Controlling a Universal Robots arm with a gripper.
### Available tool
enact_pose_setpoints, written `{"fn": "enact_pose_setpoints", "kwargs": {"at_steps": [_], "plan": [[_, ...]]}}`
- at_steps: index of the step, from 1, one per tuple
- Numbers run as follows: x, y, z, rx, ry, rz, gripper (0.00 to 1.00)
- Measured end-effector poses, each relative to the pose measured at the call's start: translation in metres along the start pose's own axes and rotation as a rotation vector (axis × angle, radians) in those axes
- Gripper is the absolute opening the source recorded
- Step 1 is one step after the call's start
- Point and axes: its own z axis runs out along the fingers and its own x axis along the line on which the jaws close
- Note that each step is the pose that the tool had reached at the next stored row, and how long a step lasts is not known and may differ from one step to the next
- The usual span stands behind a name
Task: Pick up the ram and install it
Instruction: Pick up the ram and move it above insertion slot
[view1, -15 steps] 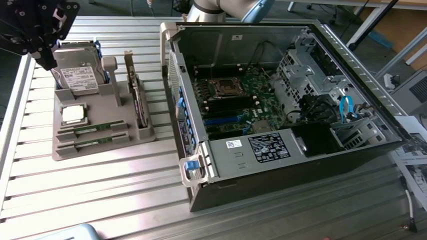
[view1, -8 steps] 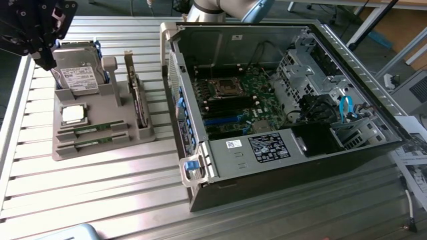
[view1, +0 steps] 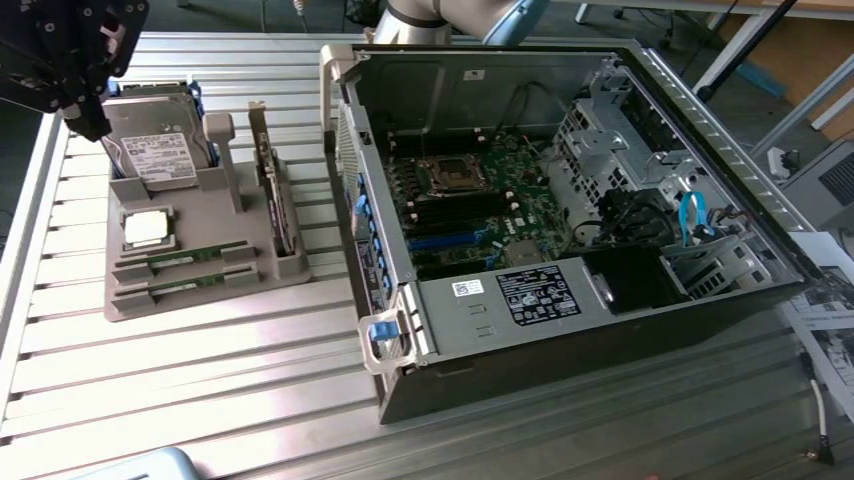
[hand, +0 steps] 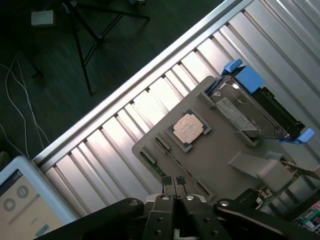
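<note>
Grey tray, ram, processor, hard drive

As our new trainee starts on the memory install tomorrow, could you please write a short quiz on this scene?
1. True or false: both ram sticks lie in the grey tray, and the end effector holds neither.
2. What lies in the tray between the ram sticks and the hard drive? A) a fan B) the processor chip C) a screwdriver
3. Fill in: the side of the computer case is ____, so the motherboard shows.
Key: 1 true; 2 B; 3 open.
</note>
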Motion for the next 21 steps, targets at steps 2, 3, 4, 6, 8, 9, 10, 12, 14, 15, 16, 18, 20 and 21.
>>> {"fn": "enact_pose_setpoints", "kwargs": {"at_steps": [2,3,4,6,8,9,10,12,14,15,16,18,20,21], "plan": [[0.0,0.0,0.0,-0.0015,0.001,-0.022,0.11],[0.0,0.0,0.0,-0.0021,0.0014,-0.032,0.11],[0.0,0.0,0.0,-0.0026,0.0017,-0.041,0.11],[0.0,0.0,0.0,-0.0039,0.0024,-0.06,0.11],[0.0,0.0,0.0,-0.0054,0.0031,-0.079,0.11],[0.0,0.0,0.0,-0.0063,0.0034,-0.089,0.11],[0.0,0.0,0.0,-0.0072,0.0036,-0.099,0.11],[0.0,0.0,0.0,-0.0092,0.0044,-0.121,0.11],[0.0,0.0,0.0,-0.0108,0.0048,-0.138,0.11],[0.0,0.0,0.0,-0.0118,0.005,-0.148,0.11],[0.0,0.0,0.0,-0.0127,0.0053,-0.157,0.11],[0.0,0.0,0.0,-0.0149,0.0056,-0.177,0.11],[0.0,0.0,0.0,-0.0183,0.0063,-0.205,0.11],[0.0,0.0,0.0,-0.0192,0.0065,-0.213,0.11]]}}
